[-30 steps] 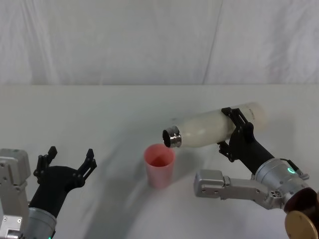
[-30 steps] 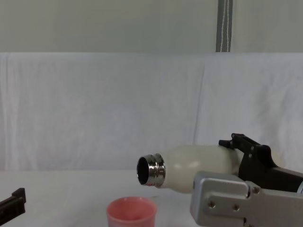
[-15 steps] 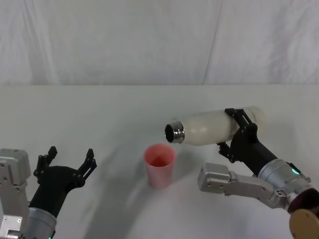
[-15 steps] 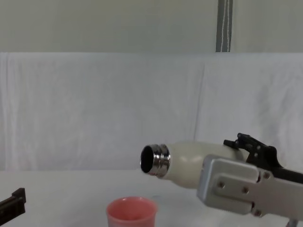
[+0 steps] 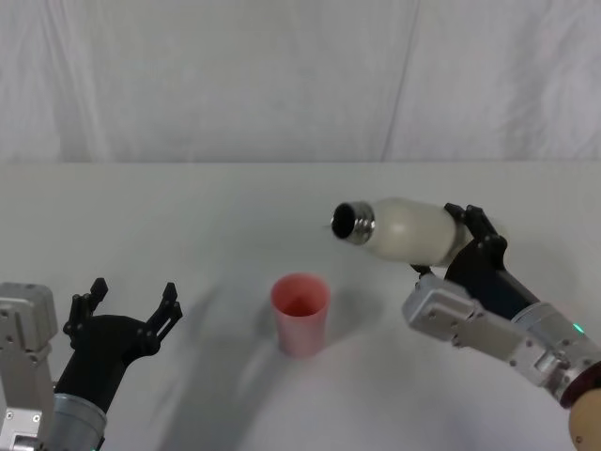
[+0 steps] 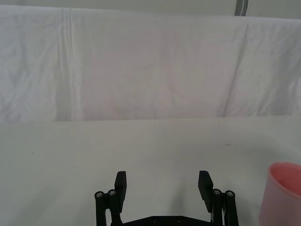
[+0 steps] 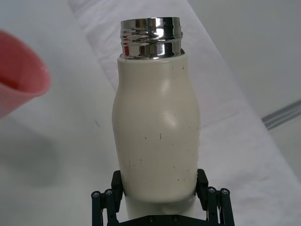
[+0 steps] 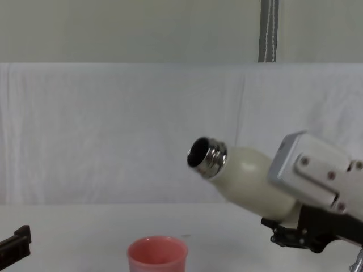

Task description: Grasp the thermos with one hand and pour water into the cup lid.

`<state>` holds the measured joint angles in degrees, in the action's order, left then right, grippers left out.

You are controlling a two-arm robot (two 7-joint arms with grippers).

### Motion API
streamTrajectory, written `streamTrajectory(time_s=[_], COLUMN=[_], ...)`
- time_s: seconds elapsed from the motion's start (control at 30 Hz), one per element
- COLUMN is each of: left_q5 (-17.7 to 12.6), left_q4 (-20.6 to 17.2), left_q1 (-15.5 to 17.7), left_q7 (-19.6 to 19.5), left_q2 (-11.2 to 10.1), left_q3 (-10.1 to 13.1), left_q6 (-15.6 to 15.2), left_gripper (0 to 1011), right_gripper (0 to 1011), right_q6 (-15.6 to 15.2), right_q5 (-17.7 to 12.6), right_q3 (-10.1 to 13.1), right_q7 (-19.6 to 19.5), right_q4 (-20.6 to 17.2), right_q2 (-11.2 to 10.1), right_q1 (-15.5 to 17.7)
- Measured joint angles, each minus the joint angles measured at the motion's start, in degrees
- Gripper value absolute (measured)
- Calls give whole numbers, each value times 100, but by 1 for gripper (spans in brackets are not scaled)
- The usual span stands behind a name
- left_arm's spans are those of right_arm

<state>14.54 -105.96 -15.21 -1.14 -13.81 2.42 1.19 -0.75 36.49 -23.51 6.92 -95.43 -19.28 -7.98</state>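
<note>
My right end effector (image 7: 160, 200) clamps the thermos (image 5: 406, 228) by its base, neck tilted up-left, raised right of the cup lid (image 5: 300, 314). My left end effector (image 6: 163, 186) rests wide, near left.

Open table (image 5: 188, 225) around cup lid (image 5: 300, 313)

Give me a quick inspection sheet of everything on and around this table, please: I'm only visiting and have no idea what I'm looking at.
Surface: white cloth-covered table, no spills seen.
Thermos: thermos held in the air, tilted, its open steel neck raised and off to the robot's right of the cup.
Cup lid: cup lid upright on the table, pink.
Clutter: nothing seen.
Right gripper: right gripper shut on the thermos's lower body.
Left gripper: left gripper open, low at the near left, holding nothing.
Cables: nothing seen.
Surroundings: white curtain behind the table.
</note>
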Motion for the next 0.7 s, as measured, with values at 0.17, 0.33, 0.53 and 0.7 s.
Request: streamTrajectory(time_s=[0.17,0.33,0.53,0.7], left_q5=[0,0,0,0], left_q4=[0,0,0,0], left_q1=[0,0,0,0], left_q7=[0,0,0,0], left_q2=[0,0,0,0], left_q3=[0,0,0,0], left_q6=[0,0,0,0], left_gripper=[1001,1001,1001,1001], right_gripper=[951,951,951,951], right_q6=[63,125,173,181], right_q5=[-563,-1104,-1709,-2183], right_q3=[256,472,696,848], right_q7=[121,261,414,509], right_q4=[-33,-43,-54,-58], right_q2=[139,267,399,493], right_q1=[93,159,219,271])
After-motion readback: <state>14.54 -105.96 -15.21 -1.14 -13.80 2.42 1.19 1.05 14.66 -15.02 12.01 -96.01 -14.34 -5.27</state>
